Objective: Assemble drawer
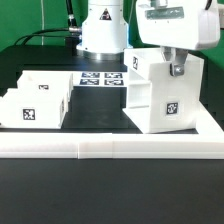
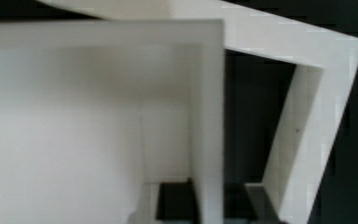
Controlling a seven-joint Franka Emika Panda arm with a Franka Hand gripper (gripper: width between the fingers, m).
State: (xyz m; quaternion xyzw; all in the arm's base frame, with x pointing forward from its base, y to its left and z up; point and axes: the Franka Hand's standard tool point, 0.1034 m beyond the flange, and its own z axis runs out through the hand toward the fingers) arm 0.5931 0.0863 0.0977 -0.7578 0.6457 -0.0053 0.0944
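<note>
The drawer's large white housing (image 1: pixel 158 98) stands at the exterior view's right, slightly tilted, with a square tag on its front face. My gripper (image 1: pixel 176 68) comes down on the housing's top front edge. In the wrist view the gripper (image 2: pixel 208 206) has its dark fingers (image 2: pixel 176 203) on either side of a thin white wall of the housing (image 2: pixel 208 120), shut on it. A smaller white tray (image 1: pixel 32 104) with a tag lies at the exterior view's left. A second tray lies behind it.
The long low white border wall (image 1: pixel 110 150) runs along the front of the black table. The marker board (image 1: pixel 100 80) lies flat between the trays and the housing, in front of the robot's base (image 1: pixel 100 35).
</note>
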